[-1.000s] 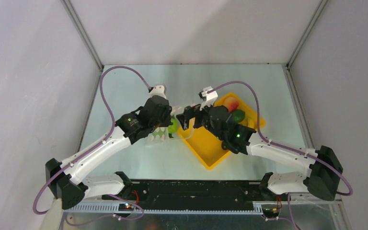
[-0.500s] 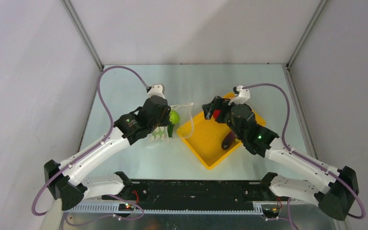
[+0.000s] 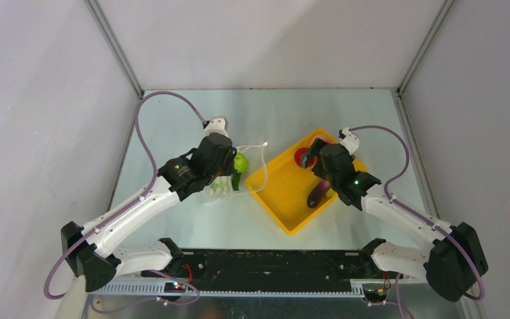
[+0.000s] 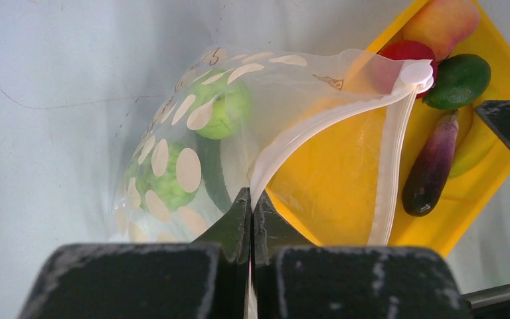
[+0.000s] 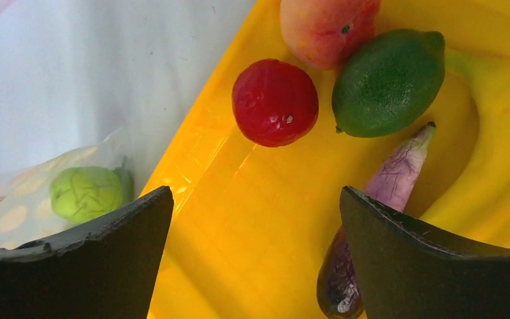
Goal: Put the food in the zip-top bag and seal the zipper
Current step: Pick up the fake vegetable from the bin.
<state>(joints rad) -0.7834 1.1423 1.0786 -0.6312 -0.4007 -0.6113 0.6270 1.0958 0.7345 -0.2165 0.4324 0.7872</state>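
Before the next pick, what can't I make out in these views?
Top view: right arm mostly covers peach, lime, banana in the tray.
Left wrist: the zip-top bag's dots and folds obscure how many green pieces are inside; left tool hides its pinched edge.
Right wrist: a finger of the right tool hides part of the eggplant's middle; frame edge cuts the banana.

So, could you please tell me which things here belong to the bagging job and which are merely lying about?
Belong to the job:
zip-top bag, its zipper, green round fruits inside it, tomato, peach, dark green fruit, eggplant, banana.

Just there:
yellow tray, which only holds the loose food; table.
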